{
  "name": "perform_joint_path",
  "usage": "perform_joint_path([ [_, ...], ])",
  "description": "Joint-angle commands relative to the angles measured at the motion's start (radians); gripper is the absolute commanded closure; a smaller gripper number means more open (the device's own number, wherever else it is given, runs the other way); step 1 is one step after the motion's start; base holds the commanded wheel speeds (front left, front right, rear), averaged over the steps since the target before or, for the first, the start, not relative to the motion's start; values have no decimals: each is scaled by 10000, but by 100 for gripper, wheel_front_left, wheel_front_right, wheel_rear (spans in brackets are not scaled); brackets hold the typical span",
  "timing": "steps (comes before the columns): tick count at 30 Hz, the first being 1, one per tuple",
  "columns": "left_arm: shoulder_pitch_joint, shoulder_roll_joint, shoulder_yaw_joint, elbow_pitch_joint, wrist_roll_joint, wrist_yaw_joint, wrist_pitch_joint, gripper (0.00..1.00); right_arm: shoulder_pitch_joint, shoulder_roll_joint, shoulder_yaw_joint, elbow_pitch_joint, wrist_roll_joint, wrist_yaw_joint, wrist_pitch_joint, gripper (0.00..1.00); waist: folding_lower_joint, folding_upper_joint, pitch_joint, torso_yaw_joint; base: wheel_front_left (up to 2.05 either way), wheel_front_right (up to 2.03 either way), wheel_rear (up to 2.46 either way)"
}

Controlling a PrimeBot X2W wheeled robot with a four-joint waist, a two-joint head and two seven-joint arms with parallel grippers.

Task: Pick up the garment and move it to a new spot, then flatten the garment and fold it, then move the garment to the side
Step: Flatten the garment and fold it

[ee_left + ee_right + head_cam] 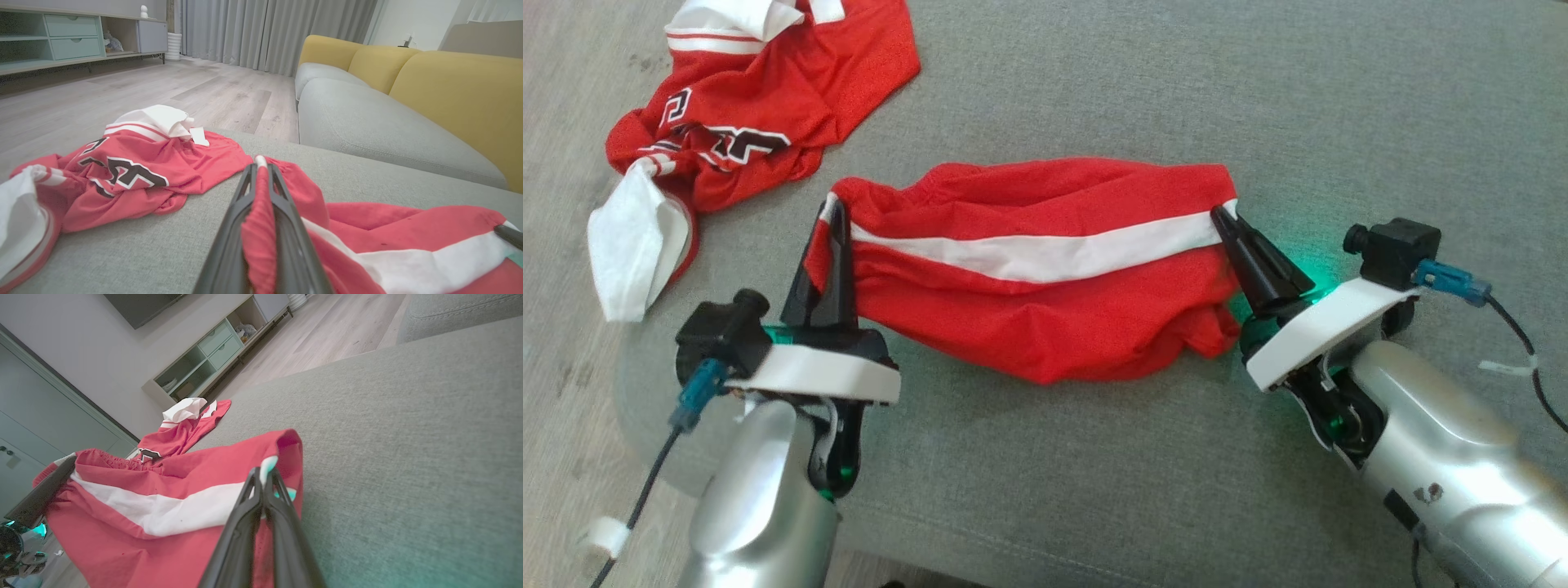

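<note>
Left gripper (836, 219), right gripper (1225, 219) each pinching one end of shorts (1029, 327). Lift level, hold taut, avoid jersey (792, 90) far left.

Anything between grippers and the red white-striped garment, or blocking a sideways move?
Nothing: left gripper and right gripper both shut on ends of the red white-striped garment. Leftward, a crumpled red-and-white jersey lies on the grey cushion.

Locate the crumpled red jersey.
Head view, upper left: the jersey lies on the grey cushion, beyond the left pincer and beside the striped shorts.
</note>
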Motion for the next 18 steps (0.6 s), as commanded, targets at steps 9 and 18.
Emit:
perform_joint_path([
  [9,-1472,348,523,-1310,525,-282,-95,100,-639,-143,-2280,-1124,-1340,-7,-23,100,0,0,85,-902,0,0,0],
  [18,-6057,906,-995,-1244,1619,-405,-69,100,-3285,-817,-4523,-2337,-2479,-7,-23,100,0,0,763,-3022,0,0,0],
])
